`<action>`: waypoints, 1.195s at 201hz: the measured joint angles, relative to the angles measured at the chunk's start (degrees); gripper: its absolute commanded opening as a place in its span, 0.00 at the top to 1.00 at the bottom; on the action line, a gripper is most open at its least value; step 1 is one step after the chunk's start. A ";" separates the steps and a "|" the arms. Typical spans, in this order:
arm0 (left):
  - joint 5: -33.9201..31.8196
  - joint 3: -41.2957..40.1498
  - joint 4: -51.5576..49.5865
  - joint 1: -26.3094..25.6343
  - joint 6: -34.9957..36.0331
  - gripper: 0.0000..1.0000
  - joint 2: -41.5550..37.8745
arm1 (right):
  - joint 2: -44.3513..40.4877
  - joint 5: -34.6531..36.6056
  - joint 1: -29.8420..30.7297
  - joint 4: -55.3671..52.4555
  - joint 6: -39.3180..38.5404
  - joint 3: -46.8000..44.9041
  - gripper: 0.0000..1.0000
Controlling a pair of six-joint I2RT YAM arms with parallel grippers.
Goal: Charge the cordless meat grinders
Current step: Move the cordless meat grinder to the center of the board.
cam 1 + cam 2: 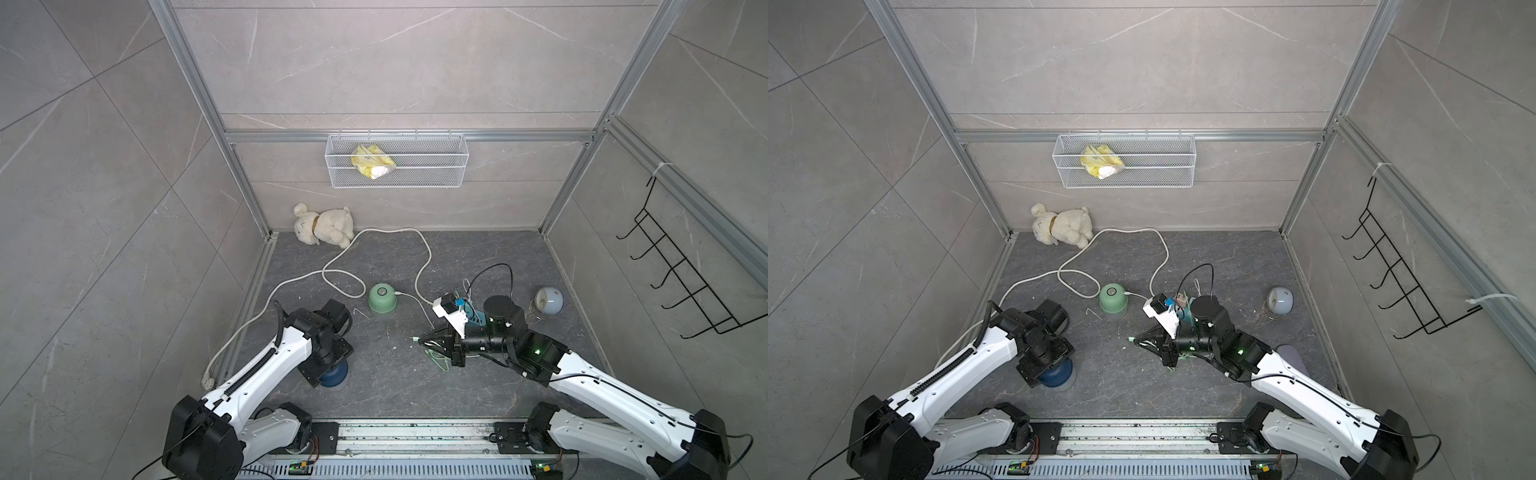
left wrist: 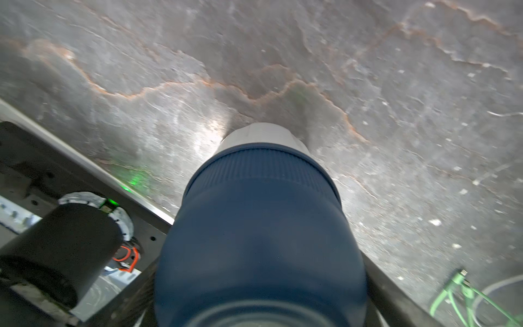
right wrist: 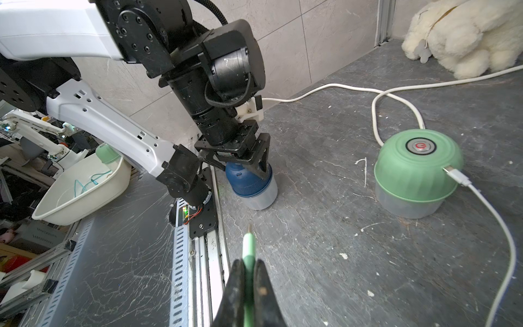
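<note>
— The navy grinder?
— Lower left of centre in a top view, upright on the floor. I'd say it wants bracing, turned to meet the green plug, before anything pushes in.
— Grippers?
— The left gripper straddles its dome, jaws wide; gripping or not, I can't tell. The right gripper pinches that plug tight.

A dark grey slate floor fills the lower middle in both top views. On it lie a cream plush toy at upper left, a looping white cable, the mint grinder at centre, the navy grinder lower left, a grey-white globe at right and a tangled green cable.
</note>
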 measured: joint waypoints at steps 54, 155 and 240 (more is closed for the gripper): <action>0.31 4.81 6.34 -6.62 -7.56 0.30 4.92 | -0.59 1.25 0.02 0.17 2.05 -1.40 1.00; -8.13 17.73 7.78 -17.79 -18.29 0.31 22.40 | -2.69 2.99 0.02 1.22 4.74 -3.10 1.00; -8.63 18.43 7.80 -18.01 -18.93 0.00 24.44 | -5.84 4.52 0.02 -0.09 4.76 -3.91 1.00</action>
